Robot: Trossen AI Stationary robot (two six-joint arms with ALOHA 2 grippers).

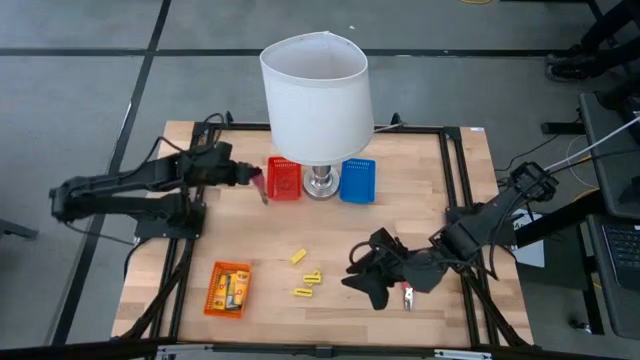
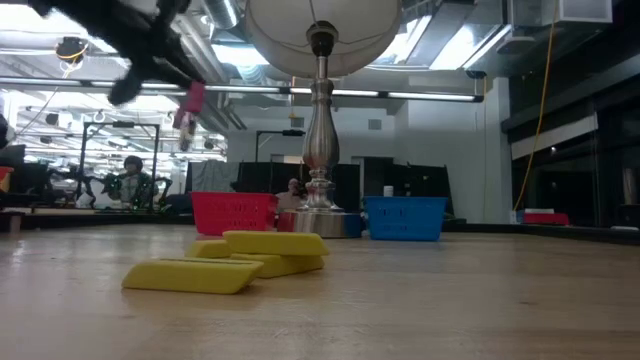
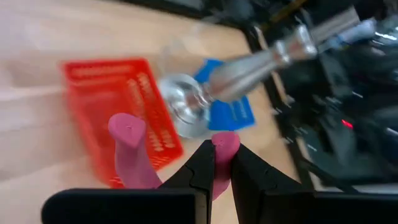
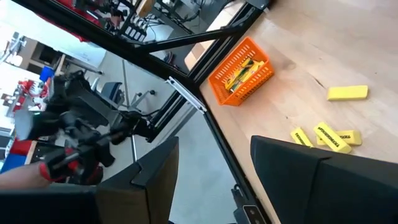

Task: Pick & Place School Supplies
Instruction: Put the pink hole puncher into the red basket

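Pink-handled pliers [image 3: 214,163] are what I carry: my left jaws [image 1: 250,177] are closed on one of the two pink handles, and the second handle [image 3: 129,149] sticks out free beside it. Seen from above, the tool hangs just beside the red basket [image 1: 283,178], on the side away from the lamp [image 1: 316,98], and in the low view it is up in the air, clear of the desk [image 1: 420,220].

Yellow pieces [image 1: 307,278] lie loose on the bare wood, well in front of the lamp base; in the low view they show as plain yellow blocks [image 2: 232,261], two of them stacked. An orange basket [image 1: 228,288] with yellow printed packets inside sits farther from the lamp, toward my left arm's side. A blue basket [image 1: 358,180] sits just beside the lamp base, opposite the red one.

My right jaws [image 1: 368,278] are high over the desk, well in front of the blue basket, spread wide and holding nothing. Another plier-like tool [image 1: 408,296] with red on it lies just beside them, on the side away from the yellow pieces.
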